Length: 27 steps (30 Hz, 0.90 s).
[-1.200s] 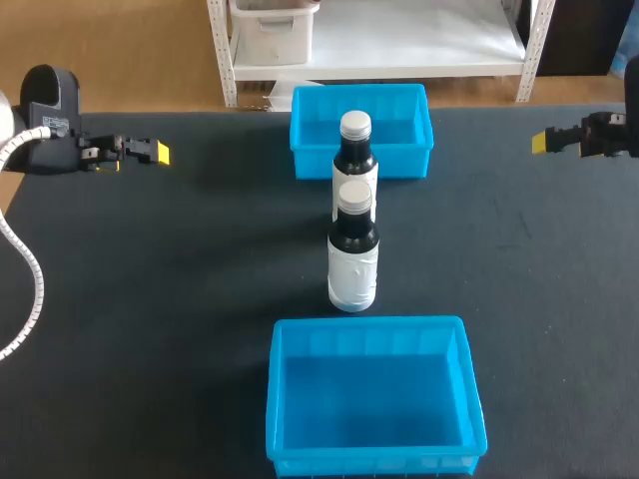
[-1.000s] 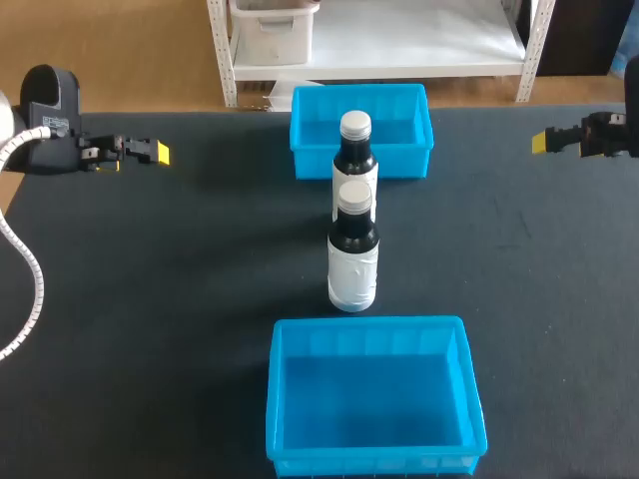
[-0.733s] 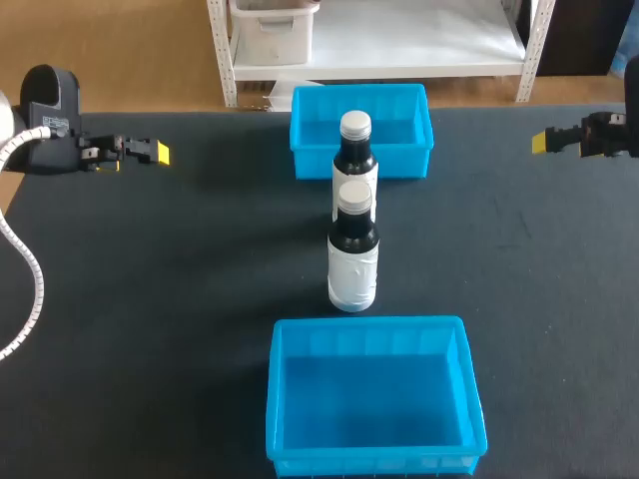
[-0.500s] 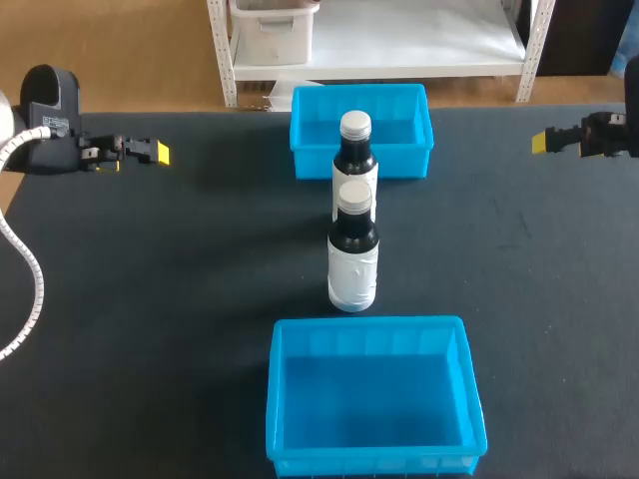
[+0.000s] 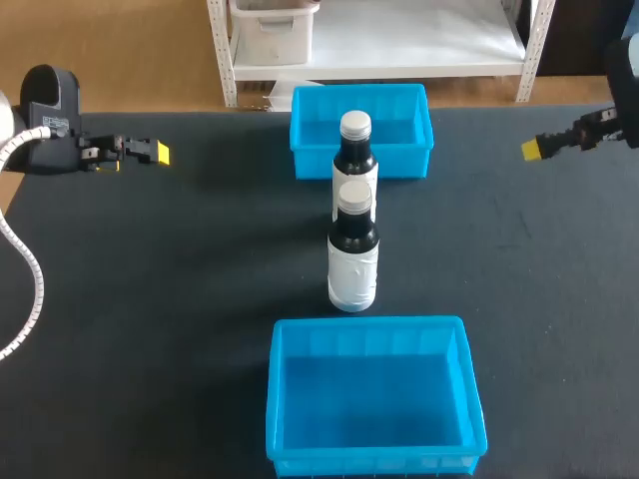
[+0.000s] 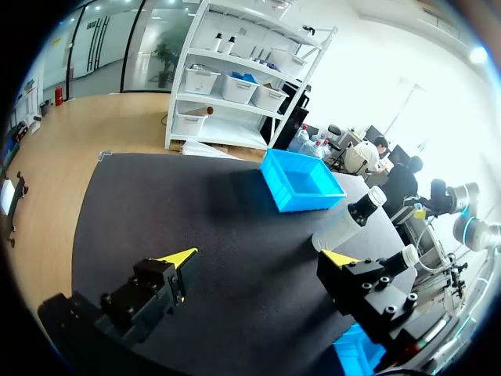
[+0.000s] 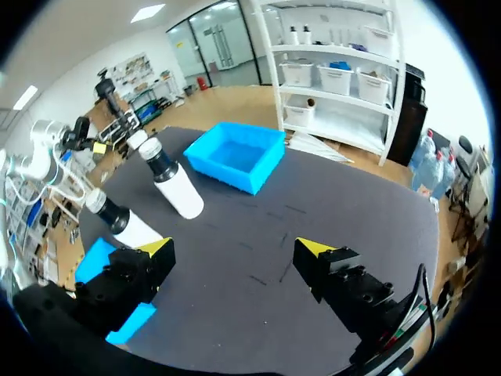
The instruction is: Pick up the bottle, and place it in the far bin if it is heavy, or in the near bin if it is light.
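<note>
Two dark bottles with white caps and white labels stand upright in the middle of the black table. The near bottle [image 5: 352,251] is just in front of the far bottle [image 5: 356,150]. One blue bin, the far bin [image 5: 312,160], sits behind them, and the near bin [image 5: 369,324] sits in front. My left gripper [image 5: 158,153] hovers open at the far left, well away from the bottles. Far to the right, my right gripper [image 5: 534,150] is open and holds nothing. From the right wrist, the gripper [image 7: 235,247] faces both bottles [image 7: 168,178] and the far bin [image 7: 227,172].
The black table [image 5: 180,279] carries only the two bins and two bottles. In the left wrist view the open gripper [image 6: 262,258] looks across the mat toward the far bin [image 6: 301,200] and a bottle [image 6: 348,222].
My right gripper has shifted a little inward and toward the near side, with the arm tilting. The left arm, bottles and bins have not moved.
</note>
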Each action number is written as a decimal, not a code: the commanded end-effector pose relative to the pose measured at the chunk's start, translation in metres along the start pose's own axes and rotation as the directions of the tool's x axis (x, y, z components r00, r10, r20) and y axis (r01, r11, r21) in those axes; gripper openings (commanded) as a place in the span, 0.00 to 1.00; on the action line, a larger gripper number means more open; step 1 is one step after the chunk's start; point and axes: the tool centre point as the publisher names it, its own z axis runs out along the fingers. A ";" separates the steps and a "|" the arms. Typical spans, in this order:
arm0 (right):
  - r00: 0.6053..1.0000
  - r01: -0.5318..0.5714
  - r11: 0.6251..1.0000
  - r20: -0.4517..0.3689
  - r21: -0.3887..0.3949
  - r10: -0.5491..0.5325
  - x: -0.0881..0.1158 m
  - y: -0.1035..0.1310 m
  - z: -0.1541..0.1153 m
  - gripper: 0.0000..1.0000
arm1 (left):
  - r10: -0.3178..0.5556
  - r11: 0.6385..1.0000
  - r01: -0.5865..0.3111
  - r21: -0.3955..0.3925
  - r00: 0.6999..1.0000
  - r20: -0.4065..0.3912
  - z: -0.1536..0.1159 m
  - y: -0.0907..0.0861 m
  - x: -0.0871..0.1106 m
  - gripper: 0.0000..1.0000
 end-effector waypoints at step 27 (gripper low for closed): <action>0.837 0.537 0.763 0.111 -0.359 -0.537 -0.009 0.093 0.035 1.00 | 0.000 1.000 0.000 0.000 1.000 0.000 0.000 0.000 0.000 1.00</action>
